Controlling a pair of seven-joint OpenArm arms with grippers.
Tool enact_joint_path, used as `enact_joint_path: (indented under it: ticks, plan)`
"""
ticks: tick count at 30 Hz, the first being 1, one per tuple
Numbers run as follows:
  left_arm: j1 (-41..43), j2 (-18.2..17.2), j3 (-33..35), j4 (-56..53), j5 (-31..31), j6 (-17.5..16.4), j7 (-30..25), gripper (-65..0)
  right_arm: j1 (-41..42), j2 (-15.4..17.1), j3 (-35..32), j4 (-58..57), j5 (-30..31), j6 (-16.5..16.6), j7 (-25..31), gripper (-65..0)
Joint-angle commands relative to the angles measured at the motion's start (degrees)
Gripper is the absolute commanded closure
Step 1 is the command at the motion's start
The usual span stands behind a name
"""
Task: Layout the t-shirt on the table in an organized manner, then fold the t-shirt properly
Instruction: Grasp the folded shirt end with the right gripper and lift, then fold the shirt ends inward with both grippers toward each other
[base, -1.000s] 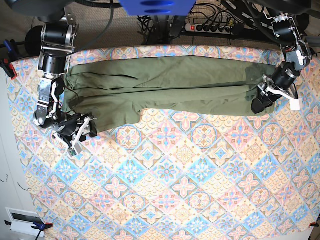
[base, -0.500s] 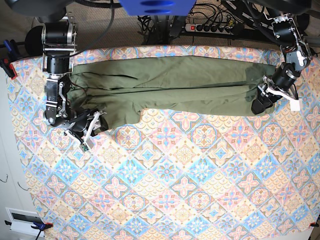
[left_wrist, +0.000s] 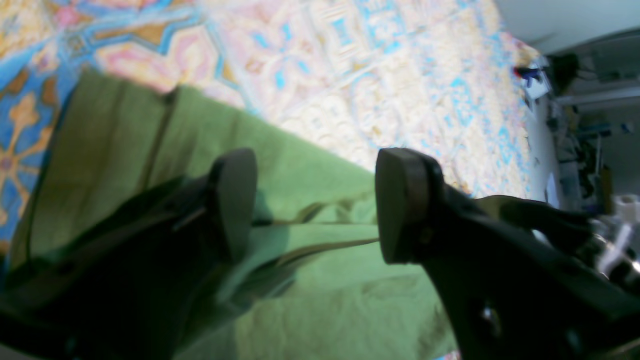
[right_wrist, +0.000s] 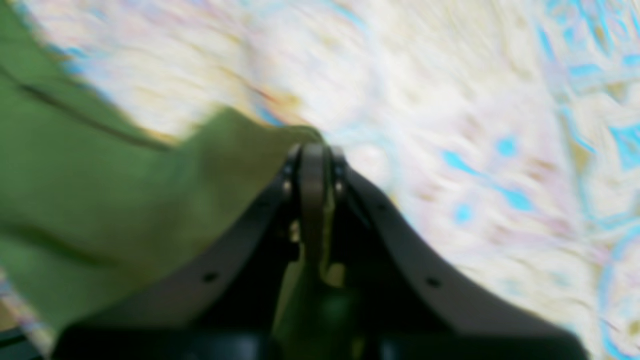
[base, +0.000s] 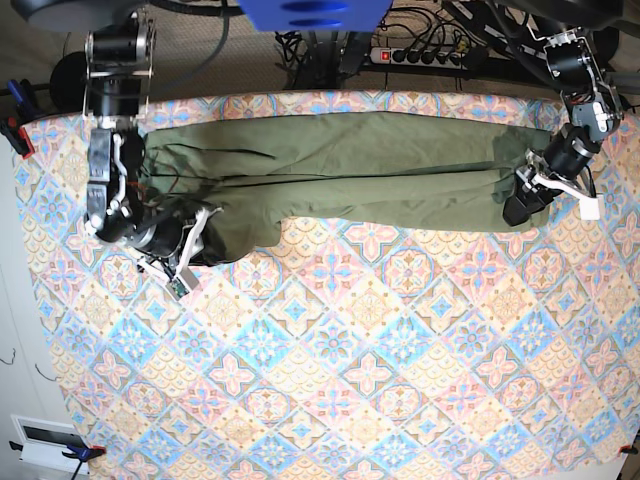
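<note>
The olive-green t-shirt (base: 350, 165) lies stretched in a long band across the far part of the patterned table (base: 350, 370). At the shirt's lower left corner, my right gripper (base: 200, 240) is raised above the table. Its wrist view shows the right gripper (right_wrist: 312, 165) shut, with an edge of the t-shirt (right_wrist: 100, 190) pinched between the fingers. My left gripper (base: 518, 205) rests at the shirt's right end. In its wrist view the left gripper (left_wrist: 315, 205) stands open over the t-shirt (left_wrist: 310, 300), with nothing held between the fingers (left_wrist: 235, 200).
A power strip (base: 425, 55) and cables lie behind the table's far edge. Clamps (base: 18, 135) hold the cloth at the left edge. A white box (base: 45, 440) sits off the near left corner. Patterned cloth (left_wrist: 375, 75) spreads in front of the shirt.
My right gripper slid right along the shirt's lower left edge and closed on the cloth. The left arm and its open jaws stayed where they were.
</note>
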Motion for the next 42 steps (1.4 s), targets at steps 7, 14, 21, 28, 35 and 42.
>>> enact_joint_path:
  ticks: [7, 14, 21, 28, 35, 42]
  plan:
    - [-0.4, -1.0, -0.4, 0.7, -1.3, -0.5, -0.8, -36.7, -8.3, 3.2, 0.4, 17.9, 7.5, 0.1, -4.5, -1.1]
    - [-0.4, -1.1, -0.4, 0.7, -1.3, -0.5, -0.9, -36.7, -19.9, 3.2, 0.3, 25.1, 7.6, 0.1, -5.2, -1.1]
    - [-0.4, -1.1, -0.4, 0.7, -1.3, -0.5, -1.0, -36.6, -25.6, 3.2, -1.2, 25.2, 7.6, 0.1, -5.3, -1.1]
    - [-0.3, -1.2, -0.5, 0.7, -1.3, -0.5, -0.9, -36.6, -25.4, 3.3, -3.7, 24.6, 7.2, 0.1, -5.2, -6.7]
    - [0.1, -6.7, -0.5, 0.7, -1.3, -0.5, -0.7, -37.2, -25.7, 3.4, -2.1, 25.2, 7.5, 0.1, -5.2, -27.6]
    - [-0.3, -15.6, -0.4, 0.6, 1.0, -0.5, 7.0, -39.2, -25.4, 3.4, 0.2, 25.3, 7.6, 0.1, -4.9, -27.5]
